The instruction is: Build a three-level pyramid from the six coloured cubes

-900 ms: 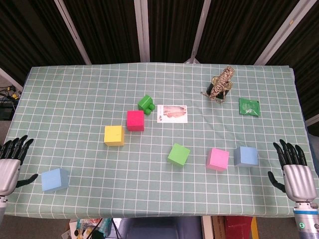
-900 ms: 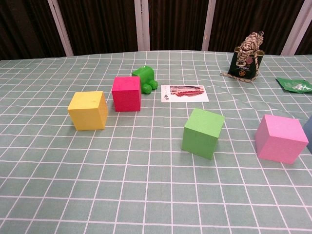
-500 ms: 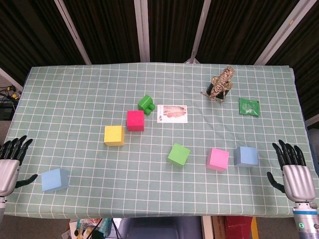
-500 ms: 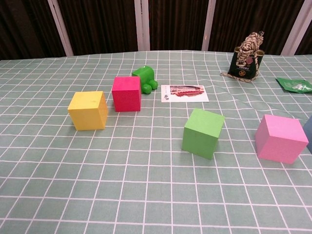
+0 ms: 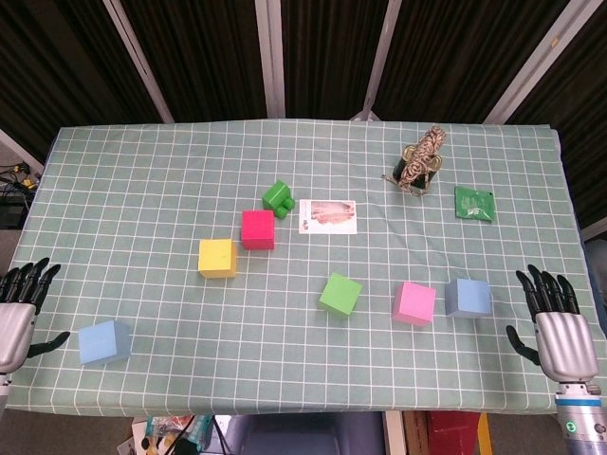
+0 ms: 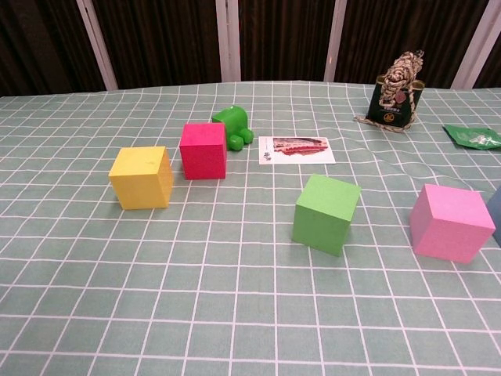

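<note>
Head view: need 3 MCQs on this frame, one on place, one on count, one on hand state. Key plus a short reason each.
1. What lies nearest the left hand?
A. pink foam cube
B. light blue foam cube
C. printed card

2. How many light blue cubes are on the table?
A. one
B. two
C. three

3. What state are both hands in?
A. holding cubes
B. fists closed
C. open, fingers spread

Key:
1 B: the light blue foam cube sits by the left hand at the near-left corner.
2 B: a second light blue cube lies beside the pink foam cube.
3 C: the right hand, like the left, holds nothing, over the checked tablecloth.
</note>
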Robot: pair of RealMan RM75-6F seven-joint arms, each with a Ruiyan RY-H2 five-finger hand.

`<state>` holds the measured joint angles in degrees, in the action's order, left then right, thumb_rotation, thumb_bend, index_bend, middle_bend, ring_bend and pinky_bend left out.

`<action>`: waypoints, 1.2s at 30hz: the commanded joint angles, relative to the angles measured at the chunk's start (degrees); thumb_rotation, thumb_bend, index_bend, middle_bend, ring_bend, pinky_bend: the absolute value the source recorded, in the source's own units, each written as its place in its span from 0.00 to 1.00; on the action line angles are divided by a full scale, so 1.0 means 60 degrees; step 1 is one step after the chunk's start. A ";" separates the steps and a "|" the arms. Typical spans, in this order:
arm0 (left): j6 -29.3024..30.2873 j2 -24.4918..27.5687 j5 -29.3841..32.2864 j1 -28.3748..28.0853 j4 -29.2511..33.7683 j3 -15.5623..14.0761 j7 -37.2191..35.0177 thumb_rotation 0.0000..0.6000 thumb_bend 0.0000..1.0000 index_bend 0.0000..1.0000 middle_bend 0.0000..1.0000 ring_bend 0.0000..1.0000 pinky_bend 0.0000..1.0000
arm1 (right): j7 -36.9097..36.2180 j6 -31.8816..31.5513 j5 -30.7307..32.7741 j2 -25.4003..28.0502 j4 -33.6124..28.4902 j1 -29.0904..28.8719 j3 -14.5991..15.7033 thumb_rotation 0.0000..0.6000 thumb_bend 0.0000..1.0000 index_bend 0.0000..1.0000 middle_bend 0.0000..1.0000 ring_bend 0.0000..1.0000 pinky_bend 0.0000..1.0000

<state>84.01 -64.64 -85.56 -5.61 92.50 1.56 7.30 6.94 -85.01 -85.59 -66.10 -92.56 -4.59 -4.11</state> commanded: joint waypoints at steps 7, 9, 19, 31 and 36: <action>-0.0068 0.0060 0.0024 0.0012 0.0117 -0.0056 0.0077 1.00 0.00 0.00 0.00 0.00 0.00 | 0.0029 -0.0052 -0.0118 0.0014 0.0003 0.0010 0.0046 1.00 0.35 0.00 0.00 0.00 0.00; -0.0162 0.0126 0.0054 0.0032 0.0253 -0.0132 0.0091 1.00 0.00 0.00 0.00 0.00 0.00 | 0.0060 -0.0060 -0.0128 0.0009 0.0009 0.0016 0.0058 1.00 0.35 0.00 0.00 0.00 0.00; -0.1209 0.1384 0.0307 0.0102 0.2806 -0.1029 0.1242 1.00 0.00 0.00 0.02 0.00 0.00 | 0.0044 -0.0056 -0.0065 0.0018 -0.0005 0.0031 0.0044 1.00 0.35 0.00 0.00 0.00 0.00; -0.1785 0.1295 0.1840 0.0034 0.3236 -0.1163 0.3442 1.00 0.01 0.00 0.14 0.00 0.00 | 0.0094 -0.0087 -0.0117 0.0002 -0.0048 0.0043 0.0071 1.00 0.35 0.00 0.00 0.00 0.00; -0.1914 0.1078 0.2429 -0.0127 0.3101 -0.0957 0.3718 1.00 0.02 0.00 0.16 0.00 0.00 | 0.0086 -0.0062 -0.0074 0.0009 -0.0070 0.0049 0.0072 1.00 0.35 0.00 0.00 0.00 0.00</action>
<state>72.99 -57.66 -71.93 -5.92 111.44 -4.68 29.05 7.46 -85.38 -86.04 -66.04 -92.98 -4.30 -3.68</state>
